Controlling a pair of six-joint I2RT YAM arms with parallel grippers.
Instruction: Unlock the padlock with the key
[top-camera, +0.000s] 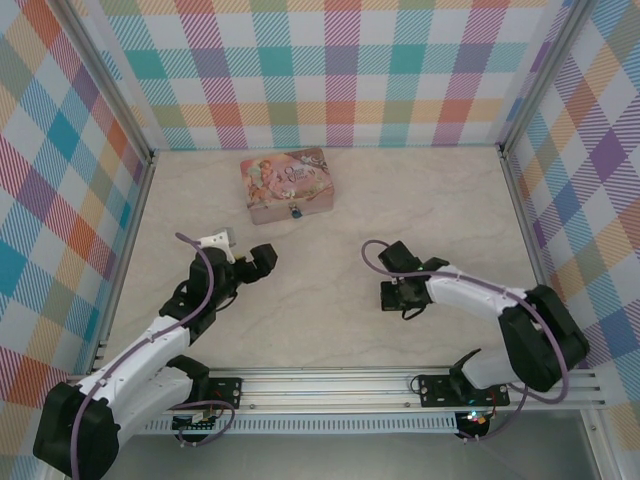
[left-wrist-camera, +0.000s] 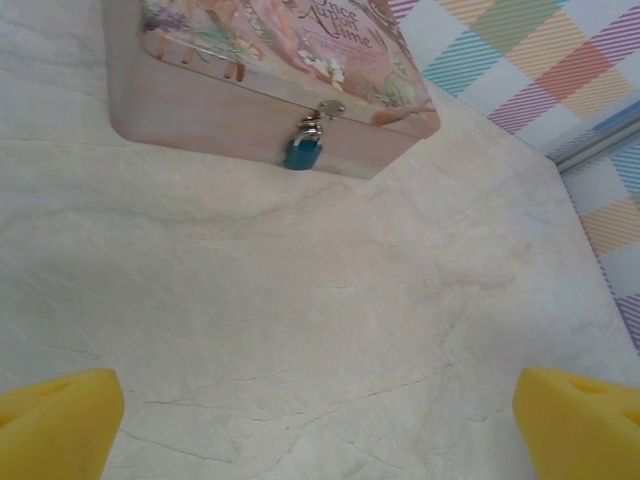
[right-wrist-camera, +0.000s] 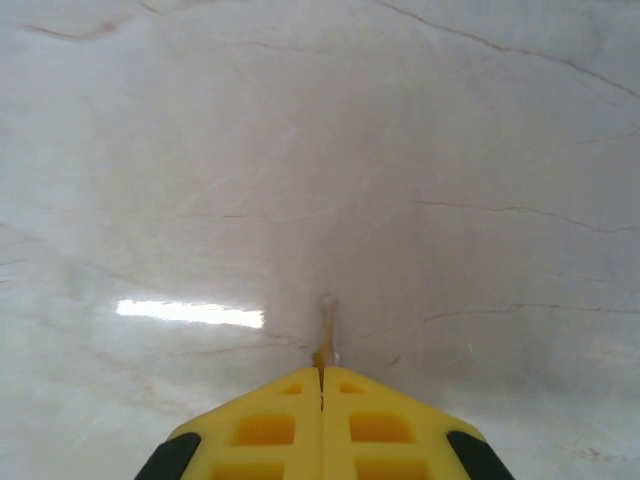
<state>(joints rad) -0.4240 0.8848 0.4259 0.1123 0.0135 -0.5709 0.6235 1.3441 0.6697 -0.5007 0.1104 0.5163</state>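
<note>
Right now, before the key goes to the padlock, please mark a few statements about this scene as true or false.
1. The padlock hangs on the front of the tin. True.
2. The left tool is shut. False: its fingers stand wide open and hold nothing.
3. The right tool is shut on the key. True.
4. The key is already in the padlock. False: it sticks out of the right tool's tips over the table, far from the padlock.
</note>
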